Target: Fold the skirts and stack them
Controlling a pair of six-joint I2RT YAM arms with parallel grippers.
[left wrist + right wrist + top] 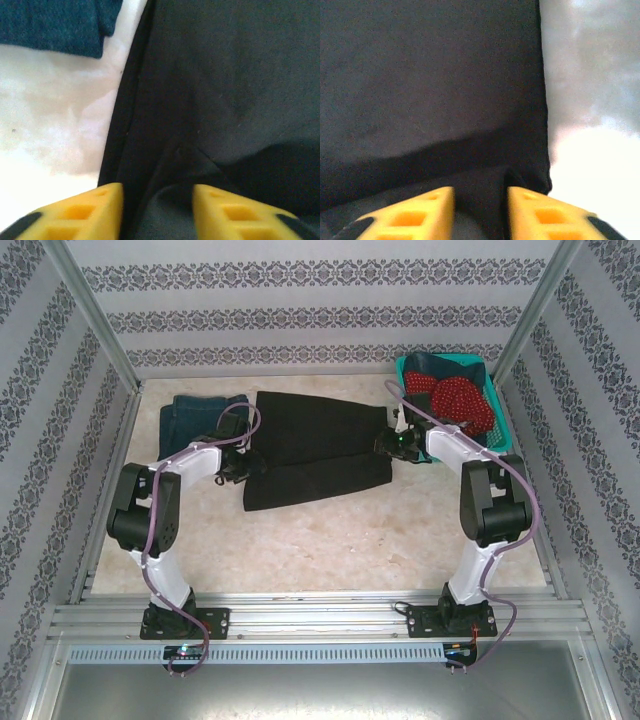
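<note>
Left of the black skirt (315,450): one denim skirt (203,420), folded into a compact block. It lies on the worktop (350,540), just beside the black skirt's left edge. Count it as done, the base of your stack.

Left end effector (237,465): low over the black skirt's left edge. The fingers are spread. The wrist view has cloth lying under the gap, nothing pinched.

Black skirt: laid wide, with a crease line running across it. Judge it not yet folded, too wide yet to sit on the denim.

Right end effector (392,446): at the black skirt's right edge, over the unfolded cloth. Its fingers are spread likewise and grip nothing.

Right of the black skirt: the basket (440,359) holds the red skirt (455,395) and a blue skirt (425,375), both crumpled and unfolded.

Tally: one folded, one under way, two to go. You have the next fold, the stacking, then the basket pair ahead.
</note>
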